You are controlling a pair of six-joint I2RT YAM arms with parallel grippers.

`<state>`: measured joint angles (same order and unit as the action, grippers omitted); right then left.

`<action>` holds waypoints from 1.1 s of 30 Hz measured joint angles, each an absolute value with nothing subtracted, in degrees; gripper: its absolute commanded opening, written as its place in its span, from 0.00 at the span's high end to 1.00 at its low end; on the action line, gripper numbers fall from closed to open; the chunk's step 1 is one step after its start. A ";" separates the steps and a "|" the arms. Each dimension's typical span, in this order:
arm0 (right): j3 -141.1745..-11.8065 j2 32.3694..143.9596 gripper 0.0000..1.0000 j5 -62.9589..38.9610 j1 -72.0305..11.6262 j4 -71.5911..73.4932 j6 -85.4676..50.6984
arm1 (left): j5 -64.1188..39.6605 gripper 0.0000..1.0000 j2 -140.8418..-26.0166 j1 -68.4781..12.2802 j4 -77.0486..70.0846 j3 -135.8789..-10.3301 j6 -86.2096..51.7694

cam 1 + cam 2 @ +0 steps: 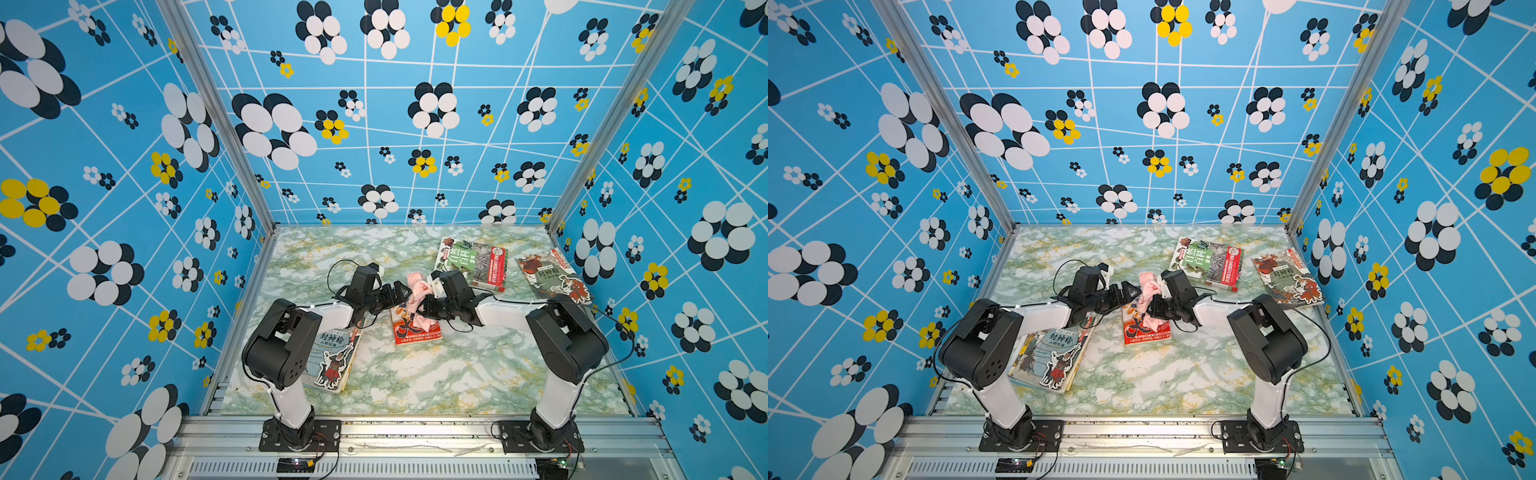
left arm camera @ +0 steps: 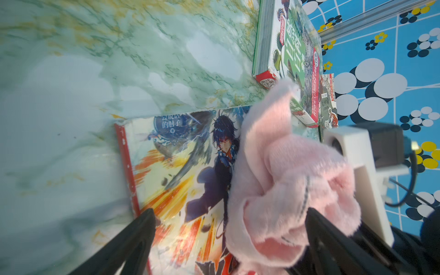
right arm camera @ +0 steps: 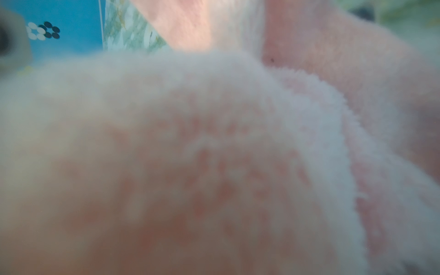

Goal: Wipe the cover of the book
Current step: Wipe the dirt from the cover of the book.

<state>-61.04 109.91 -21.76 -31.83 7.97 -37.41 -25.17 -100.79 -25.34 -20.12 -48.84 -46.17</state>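
The book (image 1: 417,332) (image 1: 1147,332) lies flat mid-table, red-edged, its cover (image 2: 190,166) showing a dark-haired figure amid orange flames. A bunched pink cloth (image 1: 419,293) (image 1: 1148,293) (image 2: 285,181) rests on the cover's far part. My right gripper (image 1: 423,309) (image 1: 1153,309) is shut on the cloth, which fills the right wrist view (image 3: 214,154) and hides the jaws. My left gripper (image 1: 401,291) (image 1: 1131,293) (image 2: 228,221) hovers open just left of the cloth. One of its fingers (image 2: 142,228) is over the book's red edge; the other is against the cloth.
A thick green book (image 1: 471,262) (image 1: 1208,259) (image 2: 295,54) lies behind the right arm. A thin illustrated book (image 1: 552,276) (image 1: 1287,276) sits by the right wall. Another book (image 1: 332,357) (image 1: 1050,357) lies partly under the left arm. Patterned walls close in three sides.
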 measured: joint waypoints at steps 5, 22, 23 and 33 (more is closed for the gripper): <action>-77.54 122.17 1.00 -23.68 -28.10 7.92 -40.23 | -26.39 0.01 -100.79 -25.19 -21.17 -48.80 -47.24; -44.42 96.66 1.00 -20.80 -29.98 11.73 -42.48 | -27.66 0.01 -99.59 -24.03 -22.90 -45.06 -48.49; -43.86 94.87 1.00 -19.57 -30.65 9.96 -42.09 | -27.68 0.01 -99.42 -24.16 -22.31 -45.04 -48.47; -43.79 74.74 1.00 -8.71 -35.92 -6.66 -34.68 | -26.46 0.01 -88.42 -29.15 -10.98 -40.69 -47.94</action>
<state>-43.79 74.74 -8.71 -35.92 -6.66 -34.68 -26.46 -88.42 -29.15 -10.98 -40.69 -47.94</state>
